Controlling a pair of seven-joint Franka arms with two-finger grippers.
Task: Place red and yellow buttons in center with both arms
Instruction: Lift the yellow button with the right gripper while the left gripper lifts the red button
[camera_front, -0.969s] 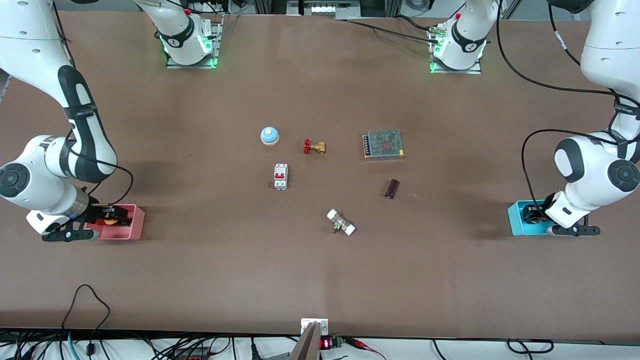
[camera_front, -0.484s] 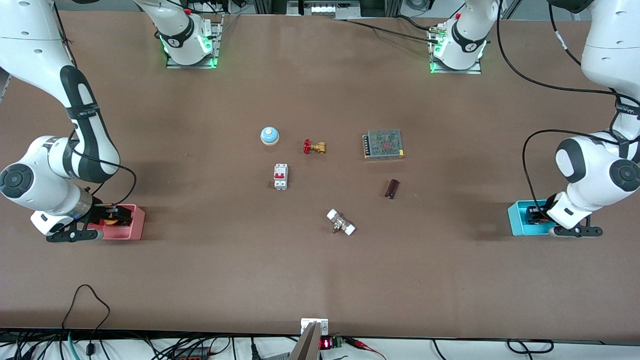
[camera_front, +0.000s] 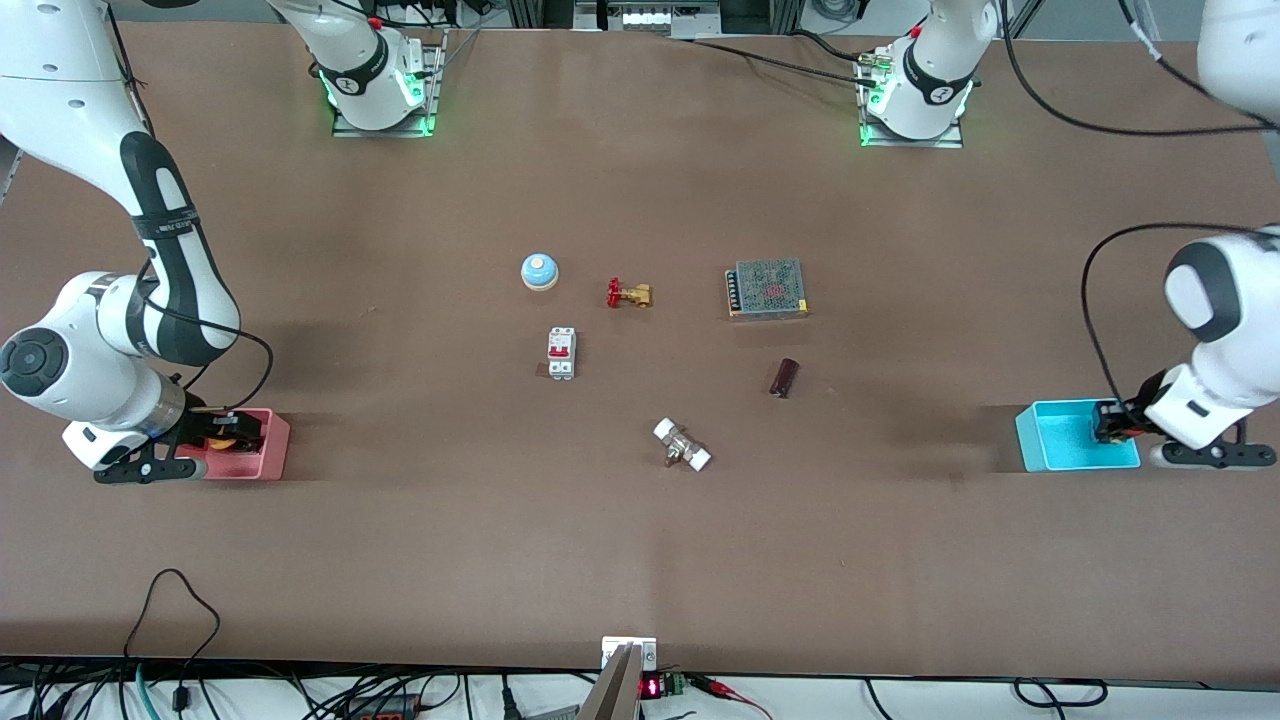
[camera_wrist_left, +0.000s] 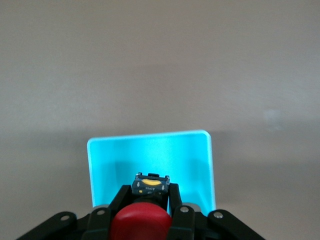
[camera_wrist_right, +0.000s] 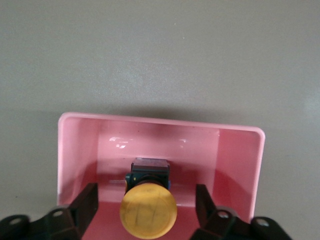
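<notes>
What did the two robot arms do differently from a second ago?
The left gripper, shut on the red button, has lifted almost straight up from the cyan tray, leaving the tray floor bare. The right gripper barely shifted; it sits open in the pink tray around the yellow button. The things in the table's middle stayed put.

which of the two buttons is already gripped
The red button: the left gripper fingers are closed on its base, lifted over the cyan tray. The yellow button sits in the pink tray between the right gripper's open fingers.
</notes>
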